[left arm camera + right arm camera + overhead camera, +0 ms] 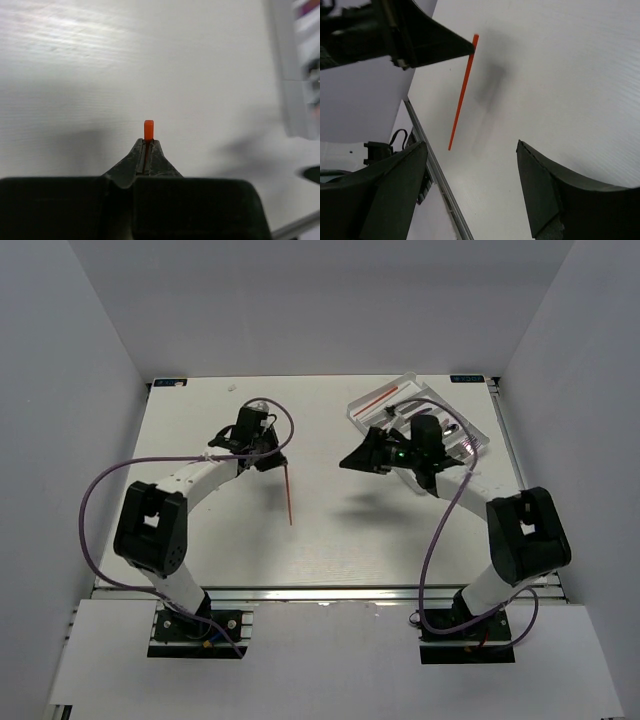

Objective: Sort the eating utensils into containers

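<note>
- White walls (60, 390) enclose three sides.
- The white tabletop (330, 540) is faintly ribbed.
- The white tray (405, 383) sits far right.
- My right pincer (347, 461) gapes apart beside it.
- My left pincer (280, 462) is clamped on a thin red-orange utensil (288, 495) mid-tabletop.

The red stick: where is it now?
From above, the red stick is left of centre, pinched at its far end by the left hand, pointing toward the near edge; the white tray lies to its right.
</note>
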Controlling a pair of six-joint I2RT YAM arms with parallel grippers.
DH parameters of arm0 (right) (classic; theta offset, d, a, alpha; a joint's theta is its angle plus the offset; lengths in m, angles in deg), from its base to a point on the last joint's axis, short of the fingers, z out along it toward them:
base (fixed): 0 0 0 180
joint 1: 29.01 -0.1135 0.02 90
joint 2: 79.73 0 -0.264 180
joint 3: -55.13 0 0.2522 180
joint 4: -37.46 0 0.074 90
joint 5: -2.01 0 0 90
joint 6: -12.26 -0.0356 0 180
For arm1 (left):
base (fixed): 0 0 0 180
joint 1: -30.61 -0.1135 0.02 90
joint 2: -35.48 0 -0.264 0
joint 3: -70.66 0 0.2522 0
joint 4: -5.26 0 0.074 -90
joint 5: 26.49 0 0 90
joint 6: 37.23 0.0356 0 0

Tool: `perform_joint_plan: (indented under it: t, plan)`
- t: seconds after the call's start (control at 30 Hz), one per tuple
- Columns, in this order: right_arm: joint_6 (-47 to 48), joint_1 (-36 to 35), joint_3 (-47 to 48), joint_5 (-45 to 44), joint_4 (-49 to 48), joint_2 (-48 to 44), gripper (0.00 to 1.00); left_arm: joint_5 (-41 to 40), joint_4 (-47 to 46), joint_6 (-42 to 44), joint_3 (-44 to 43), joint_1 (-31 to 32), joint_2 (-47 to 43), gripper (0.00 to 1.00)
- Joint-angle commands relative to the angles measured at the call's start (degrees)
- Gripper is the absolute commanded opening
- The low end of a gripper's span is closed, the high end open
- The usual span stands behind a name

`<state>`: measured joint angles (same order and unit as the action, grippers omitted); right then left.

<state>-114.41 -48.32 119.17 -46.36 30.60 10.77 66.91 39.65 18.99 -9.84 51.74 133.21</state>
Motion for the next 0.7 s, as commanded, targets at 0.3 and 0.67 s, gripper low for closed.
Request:
perform_joint_plan:
  t: [0.3,0.67]
  plan:
    - [2.3,-10.7,12.2,-6.7,3.6,8.5,0.71,13.5,-16.2,-14.5,3.3,4.2,-10.7,0.00]
    - [-6.8,-12.2,13.6,0.6,-6.5,13.8,0.22,13.8,-19.1,-15.7,2.3,5.1,-9.5,0.00]
